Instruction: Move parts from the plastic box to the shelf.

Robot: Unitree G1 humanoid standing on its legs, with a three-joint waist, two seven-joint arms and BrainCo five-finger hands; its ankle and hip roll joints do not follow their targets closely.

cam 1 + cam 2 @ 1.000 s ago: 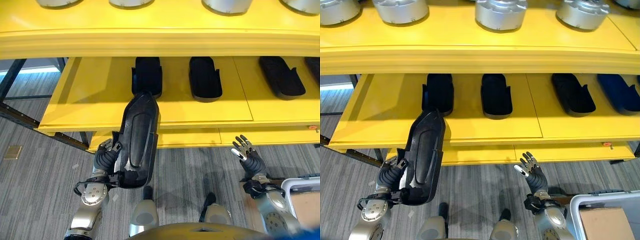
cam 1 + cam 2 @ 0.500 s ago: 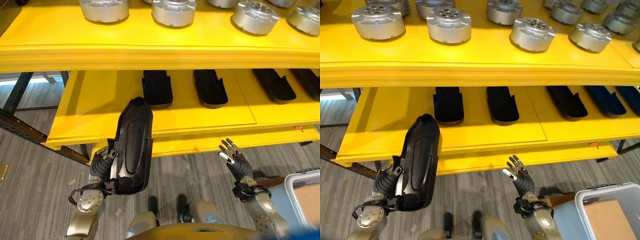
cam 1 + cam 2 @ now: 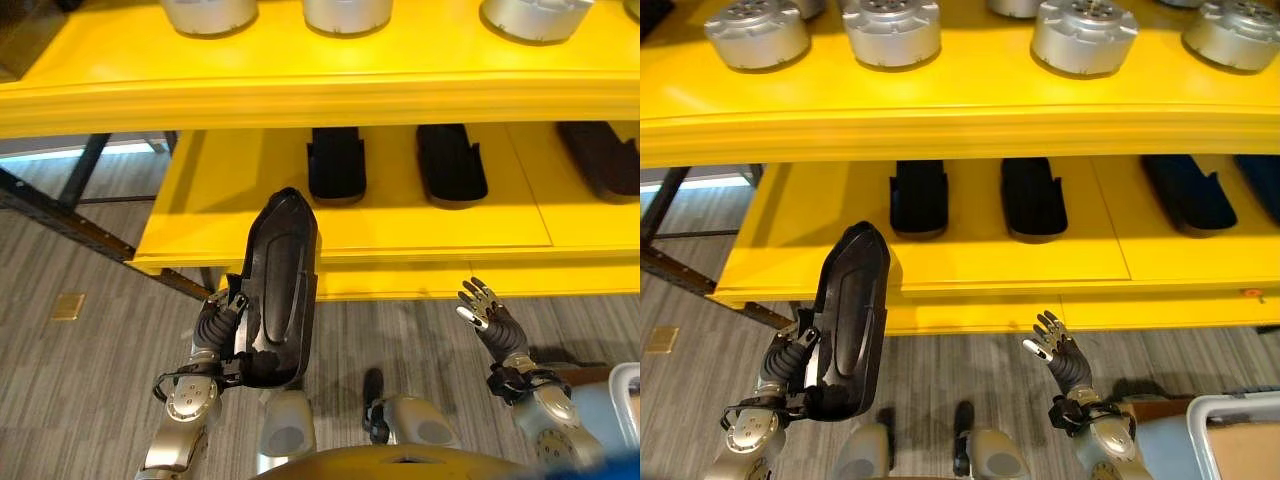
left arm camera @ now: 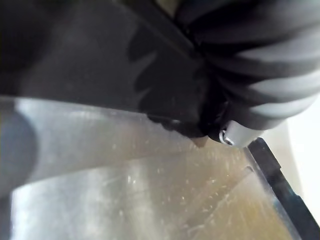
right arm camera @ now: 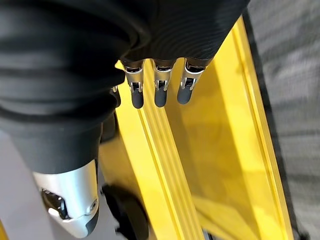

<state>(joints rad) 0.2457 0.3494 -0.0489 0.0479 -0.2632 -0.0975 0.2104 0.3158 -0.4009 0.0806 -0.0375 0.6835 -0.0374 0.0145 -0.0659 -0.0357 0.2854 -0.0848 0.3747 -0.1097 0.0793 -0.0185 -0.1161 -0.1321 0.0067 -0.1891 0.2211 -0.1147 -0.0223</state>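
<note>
My left hand (image 3: pixel 213 334) is shut on a long black moulded part (image 3: pixel 279 288), holding it upright by its lower end. The part's top reaches in front of the lower yellow shelf (image 3: pixel 230 215), just left of the nearest black part (image 3: pixel 337 165) lying there. The left wrist view has the part's dark surface (image 4: pixel 95 60) close against the ribbed cover. Three more black parts (image 3: pixel 452 163) (image 3: pixel 603 155) lie along that shelf. My right hand (image 3: pixel 488 314) is open and holds nothing, with straight fingers (image 5: pixel 158 91), below the shelf's front edge.
Silver round parts (image 3: pixel 891 28) stand on the upper yellow shelf (image 3: pixel 960 115). A white plastic box (image 3: pixel 1206 408) holding a brown carton sits at the lower right. Dark shelf-frame bars (image 3: pixel 70 215) run at the left over grey carpet.
The camera has shifted, first up, then back down and left. My left hand keeps the black part upright before the lower shelf. My right hand stays open.
</note>
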